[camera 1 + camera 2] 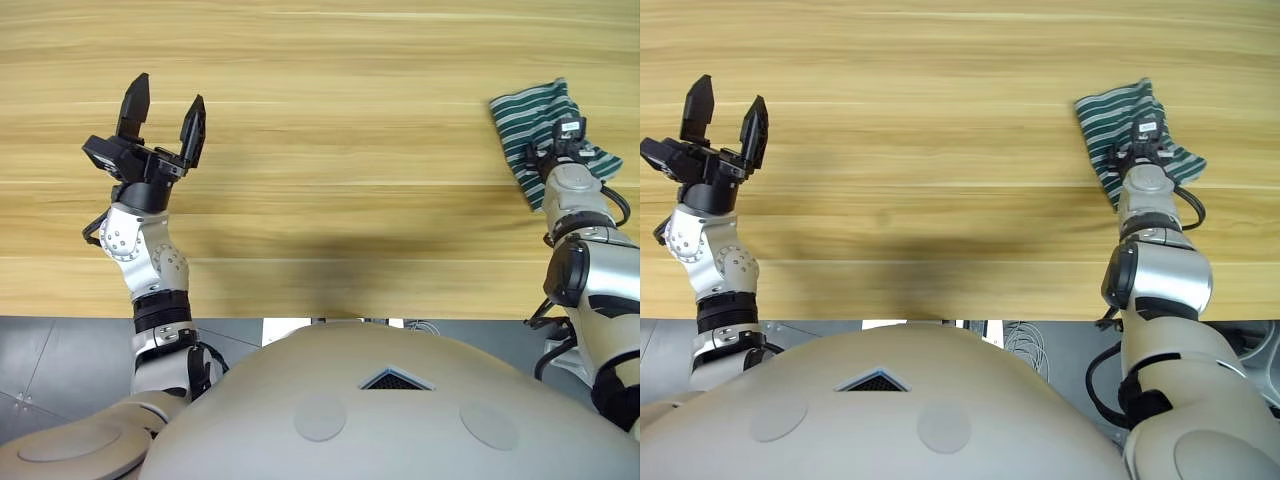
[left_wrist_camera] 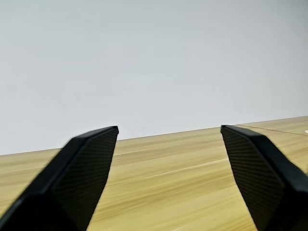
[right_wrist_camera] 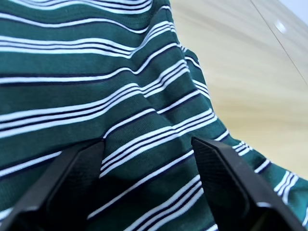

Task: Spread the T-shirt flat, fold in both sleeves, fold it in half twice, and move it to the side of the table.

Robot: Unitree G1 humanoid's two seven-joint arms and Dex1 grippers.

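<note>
**Item 1: T-shirt** (image 1: 530,115). Green w/ thin white and dark stripes. Folded into a small, slightly rumpled bundle. Lies on the table's R side, near the R edge of the head views, about mid-depth. One corner points toward the far side, and another sticks out to the R past the robot's wrist.

**Item 2: R gripper** (image 3: 147,142). Sits at the T-shirt, on the bundle's near part. Fingers (image 3: 77,178) are spread apart, nothing clamped. Striped cloth w/ a soft fold ridge runs under and between them. Tips are right at the cloth, but can't tell if they press on it or sit just above. R forearm comes in from the near edge, wrist over the shirt's near corner.

**Item 3: L gripper** (image 1: 168,95). On the table's L side, well apart from the T-shirt. Held up off the surface, tips pointing away from the robot. Both black fingers (image 2: 91,168) are wide apart and empty.

**Item 4: table** (image 1: 350,150). Light wood grain, planks running L–R. Bare wood lies between the two arms.

**Item 5: wall** (image 2: 154,57). Plain and pale, seen beyond the table's far edge in the L wrist view.
</note>
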